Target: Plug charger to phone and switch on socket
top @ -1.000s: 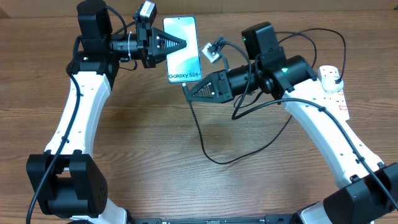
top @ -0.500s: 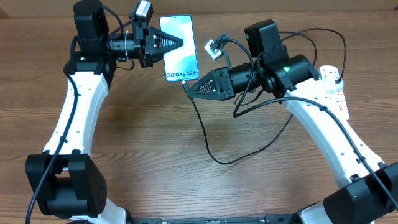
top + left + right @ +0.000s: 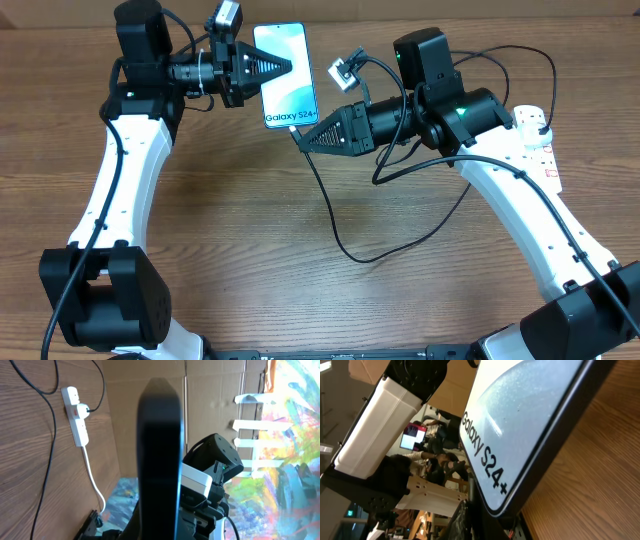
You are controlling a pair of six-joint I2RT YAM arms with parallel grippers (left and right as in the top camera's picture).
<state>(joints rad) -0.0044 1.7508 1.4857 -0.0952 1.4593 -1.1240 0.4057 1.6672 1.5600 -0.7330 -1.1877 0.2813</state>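
Note:
The phone [image 3: 283, 88] has a lit light-blue screen reading "Galaxy S24+". My left gripper [image 3: 287, 66] is shut on its upper left edge and holds it above the table. In the left wrist view the phone [image 3: 160, 455] shows edge-on and dark, between the fingers [image 3: 160, 530]. My right gripper [image 3: 303, 138] is shut on the charger's connector end, right at the phone's bottom edge. The black cable [image 3: 335, 235] hangs from it and loops across the table. In the right wrist view the phone [image 3: 520, 425] fills the frame above my fingers [image 3: 490, 522]. The connector tip itself is hidden.
The white socket strip [image 3: 537, 128] lies at the far right, partly behind my right arm. It also shows in the left wrist view [image 3: 76, 415] with its white cord [image 3: 92, 472]. A cardboard wall stands at the back of the wooden table [image 3: 250, 260].
The left gripper carried the phone slightly left. The right gripper moved slightly with the cable end, closing in under the phone's bottom edge.

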